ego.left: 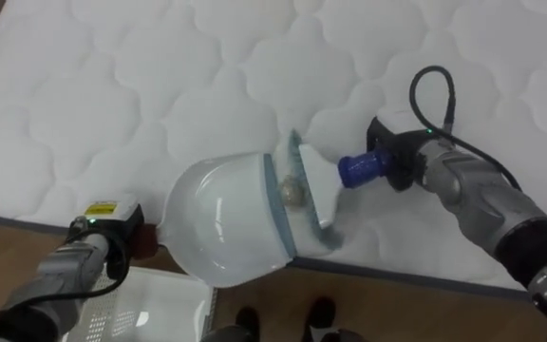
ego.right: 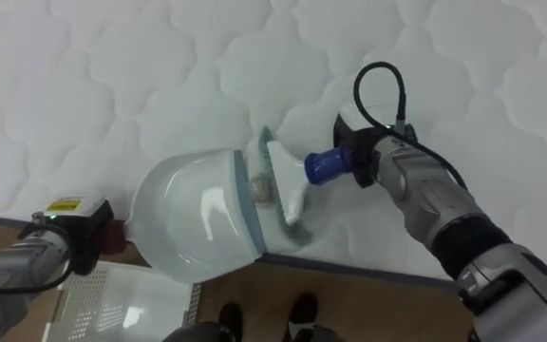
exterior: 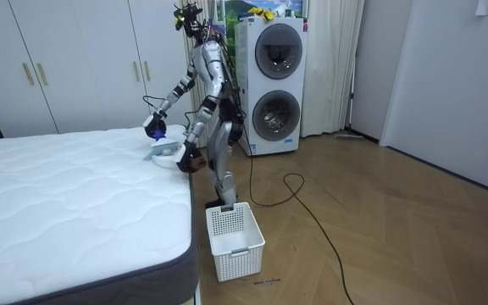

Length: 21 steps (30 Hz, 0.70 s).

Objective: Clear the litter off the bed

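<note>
I stand at the edge of the white quilted mattress point(ego.left: 112, 95), with the washer stack behind me in the room view. A white domed dustpan point(ego.left: 221, 223) lies with its mouth on the mattress edge and its back end out over the floor. My left hand point(ego.left: 129, 231) grips that back end. My right hand point(ego.left: 402, 157) is shut on the blue handle point(ego.left: 359, 169) of a small brush point(ego.left: 313, 195), whose white head rests at the pan's mouth. A small greyish crumpled ball point(ego.left: 291, 190) sits just outside that mouth, against the brush.
A white slatted basket point(exterior: 235, 240) point(ego.left: 150, 304) stands on the wooden floor by the bed's corner, below my left arm. The dark mattress border point(ego.left: 425, 274) runs along the near edge. White wardrobes point(exterior: 74, 59) stand behind the bed.
</note>
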Available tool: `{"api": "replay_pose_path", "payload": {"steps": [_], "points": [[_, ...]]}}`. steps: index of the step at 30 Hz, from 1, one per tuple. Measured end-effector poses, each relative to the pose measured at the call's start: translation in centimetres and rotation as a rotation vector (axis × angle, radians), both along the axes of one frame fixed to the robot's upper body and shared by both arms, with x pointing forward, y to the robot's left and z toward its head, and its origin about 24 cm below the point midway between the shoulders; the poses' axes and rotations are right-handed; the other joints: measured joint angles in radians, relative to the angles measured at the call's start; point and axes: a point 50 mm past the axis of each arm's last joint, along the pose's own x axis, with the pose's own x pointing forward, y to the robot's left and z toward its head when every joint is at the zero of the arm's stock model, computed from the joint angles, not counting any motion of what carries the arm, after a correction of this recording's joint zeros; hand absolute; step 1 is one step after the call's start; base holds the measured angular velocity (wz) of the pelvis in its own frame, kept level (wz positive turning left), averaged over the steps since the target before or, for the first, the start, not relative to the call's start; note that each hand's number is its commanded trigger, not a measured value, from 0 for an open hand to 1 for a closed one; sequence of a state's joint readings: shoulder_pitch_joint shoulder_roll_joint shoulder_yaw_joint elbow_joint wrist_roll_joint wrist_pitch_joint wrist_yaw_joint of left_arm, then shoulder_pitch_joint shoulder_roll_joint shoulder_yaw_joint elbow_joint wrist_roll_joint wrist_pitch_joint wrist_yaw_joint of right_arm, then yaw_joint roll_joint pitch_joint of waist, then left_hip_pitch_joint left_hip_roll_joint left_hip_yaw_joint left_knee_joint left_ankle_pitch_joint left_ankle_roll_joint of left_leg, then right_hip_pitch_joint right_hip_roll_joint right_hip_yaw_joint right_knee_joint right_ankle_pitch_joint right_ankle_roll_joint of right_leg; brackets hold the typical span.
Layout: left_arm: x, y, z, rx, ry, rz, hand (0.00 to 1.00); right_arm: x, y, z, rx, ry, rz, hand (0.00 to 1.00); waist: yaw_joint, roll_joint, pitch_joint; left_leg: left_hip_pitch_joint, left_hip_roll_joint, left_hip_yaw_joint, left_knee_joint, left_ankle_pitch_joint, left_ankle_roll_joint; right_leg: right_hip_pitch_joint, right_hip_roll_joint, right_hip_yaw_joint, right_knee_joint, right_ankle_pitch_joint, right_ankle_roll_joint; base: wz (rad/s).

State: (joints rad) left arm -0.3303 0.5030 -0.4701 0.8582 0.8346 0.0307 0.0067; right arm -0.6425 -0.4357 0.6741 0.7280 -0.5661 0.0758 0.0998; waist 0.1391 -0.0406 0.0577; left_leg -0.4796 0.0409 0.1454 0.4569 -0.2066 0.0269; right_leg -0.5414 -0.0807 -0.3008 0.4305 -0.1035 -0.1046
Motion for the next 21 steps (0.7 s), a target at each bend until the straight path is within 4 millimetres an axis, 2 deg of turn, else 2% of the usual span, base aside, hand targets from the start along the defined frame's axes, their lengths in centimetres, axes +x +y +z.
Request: {"api": "replay_pose_path", "payload": {"steps": [6, 13, 17, 21], "points": [[0.0, -0.2, -0.1, 0.000, 0.000, 0.000, 1.00, -0.1, 1.3, -0.4, 0.087, 0.059, 0.004, 1.00, 0.002, 0.003, -0.0017, -0.001, -0.002, 0.001, 0.000, 0.000, 0.000, -0.006, -0.004, 0.000, 0.010, -0.006, -0.001, 0.00], [0.0, -0.3, -0.1, 0.005, 0.001, -0.001, 1.00, 0.0, 1.7, -0.3, 0.156, 0.078, -0.013, 1.00, 0.002, 0.004, -0.0023, -0.002, -0.003, 0.001, 0.008, 0.000, 0.000, -0.007, -0.007, 0.001, 0.021, -0.007, -0.001, 0.00], [0.0, -0.5, -0.2, 0.009, 0.003, -0.008, 1.00, -0.1, 2.6, -0.3, 0.190, 0.107, 0.018, 1.00, 0.001, 0.015, -0.0091, -0.003, -0.003, 0.000, 0.015, 0.000, 0.000, -0.007, -0.009, 0.000, 0.025, -0.008, -0.002, 0.00], [0.0, -0.6, -0.3, 0.009, 0.006, -0.009, 1.00, -0.2, 4.0, -0.1, 0.241, 0.127, 0.072, 1.00, 0.000, 0.017, -0.0107, 0.000, -0.006, 0.000, 0.018, 0.000, 0.000, -0.008, -0.014, -0.001, 0.037, -0.013, -0.005, 0.00]]}}
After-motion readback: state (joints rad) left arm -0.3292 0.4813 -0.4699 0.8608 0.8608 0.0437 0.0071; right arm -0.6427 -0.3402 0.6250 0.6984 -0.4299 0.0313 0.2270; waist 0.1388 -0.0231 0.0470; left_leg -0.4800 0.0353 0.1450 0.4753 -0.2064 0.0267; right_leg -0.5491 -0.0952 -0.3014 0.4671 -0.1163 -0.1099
